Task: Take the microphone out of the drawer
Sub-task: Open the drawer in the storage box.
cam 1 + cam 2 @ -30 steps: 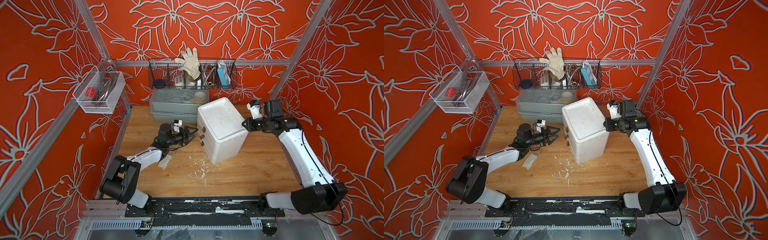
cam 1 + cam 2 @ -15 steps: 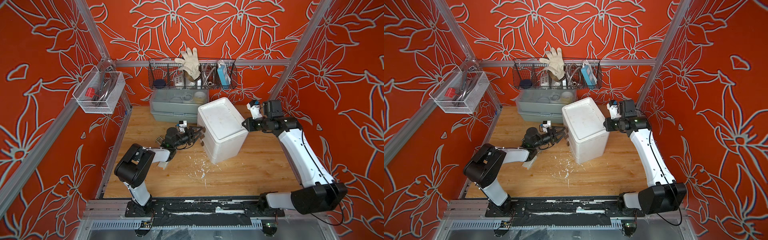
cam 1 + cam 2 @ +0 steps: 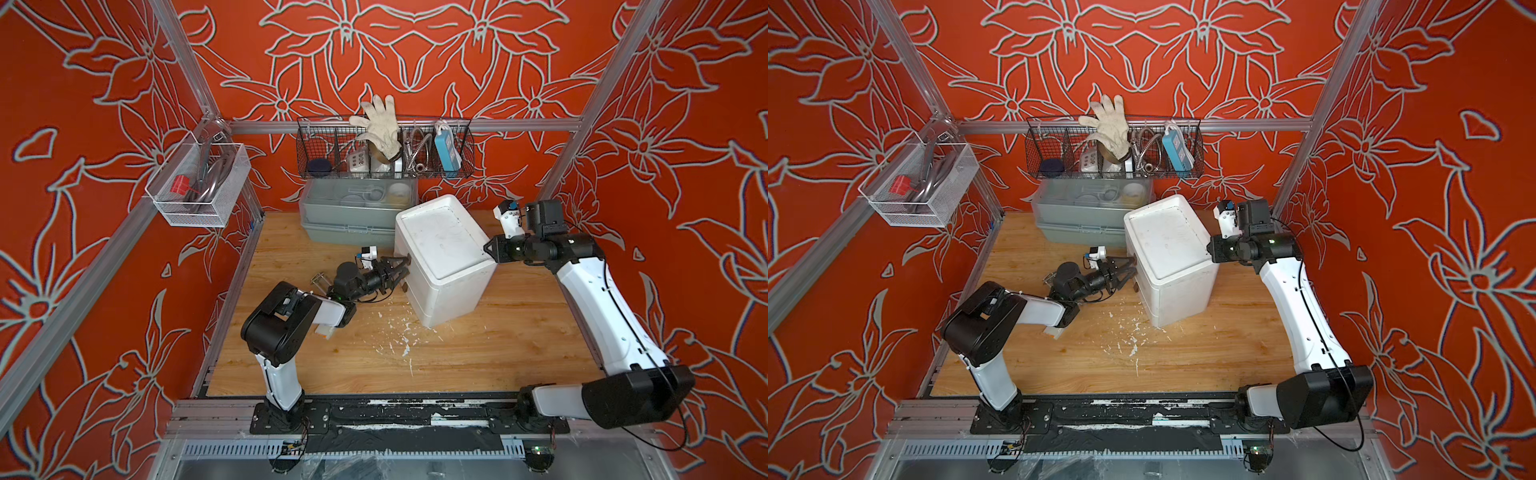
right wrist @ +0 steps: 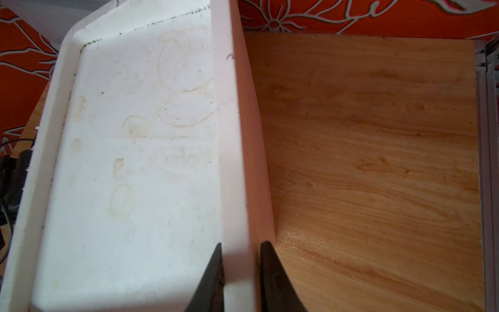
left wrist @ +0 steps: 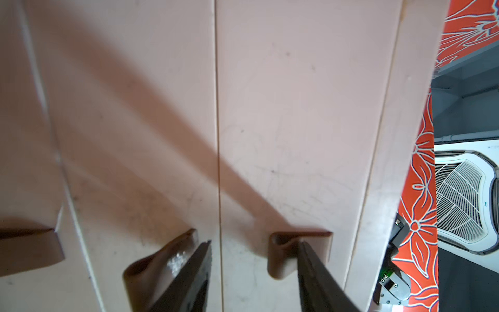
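Note:
The white drawer unit [image 3: 444, 249] [image 3: 1167, 241] stands skewed on the wooden table, its drawers closed. The microphone is hidden. My left gripper [image 3: 401, 266] [image 3: 1127, 266] [image 5: 253, 243] is open at the unit's front. In the left wrist view its fingers straddle the seam between two drawer fronts. One finger tip sits in a brown handle [image 5: 283, 259]; the other lies against the neighbouring brown handle [image 5: 151, 267]. My right gripper [image 3: 488, 249] [image 3: 1210, 249] [image 4: 240, 244] is shut on the raised rim [image 4: 232, 162] of the unit's top, at its right edge.
A grey lidded bin [image 3: 353, 212] stands behind the unit under a black wire basket [image 3: 384, 166] with a glove. A white wire basket [image 3: 199, 187] hangs on the left wall. White crumbs [image 3: 399, 332] litter the table in front. A small pale object [image 3: 324, 330] lies under my left forearm.
My left arm has stretched forward, bringing its gripper from left of the unit up to the drawer handles, with the jaws narrowing somewhat. The right arm and the unit have not moved.

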Controlling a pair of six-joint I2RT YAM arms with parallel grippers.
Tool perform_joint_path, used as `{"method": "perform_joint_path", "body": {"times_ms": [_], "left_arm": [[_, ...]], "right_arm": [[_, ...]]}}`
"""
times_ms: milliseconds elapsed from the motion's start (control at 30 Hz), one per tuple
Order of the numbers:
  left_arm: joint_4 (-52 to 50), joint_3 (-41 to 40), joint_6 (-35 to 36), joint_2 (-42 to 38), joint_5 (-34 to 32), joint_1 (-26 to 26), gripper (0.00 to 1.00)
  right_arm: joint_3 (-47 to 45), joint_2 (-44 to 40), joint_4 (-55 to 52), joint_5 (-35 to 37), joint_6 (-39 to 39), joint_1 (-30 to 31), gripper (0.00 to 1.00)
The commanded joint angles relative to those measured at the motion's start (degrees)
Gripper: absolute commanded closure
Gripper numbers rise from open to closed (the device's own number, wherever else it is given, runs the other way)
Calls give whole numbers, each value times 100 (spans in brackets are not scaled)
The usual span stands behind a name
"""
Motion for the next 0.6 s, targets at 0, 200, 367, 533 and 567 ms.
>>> {"method": "perform_joint_path", "body": {"times_ms": [0,200,367,533,567], "left_arm": [[358,-40,-37,-39,-24,-55,48],[321,7,35,-119,-104,-54,48],[491,134,-10,-42,-163,-78,49],[655,162,22,-87,-262,-87,51],[567,191,67,-115,-255,-95,51]], "right_arm": [[-78,104,-183,118,187,30,96],[-131,87,-153,107,208,33,96],[-142,102,-159,60,214,36,96],[-179,120,-146,34,223,36,96],[-182,120,-147,31,225,34,96]]}}
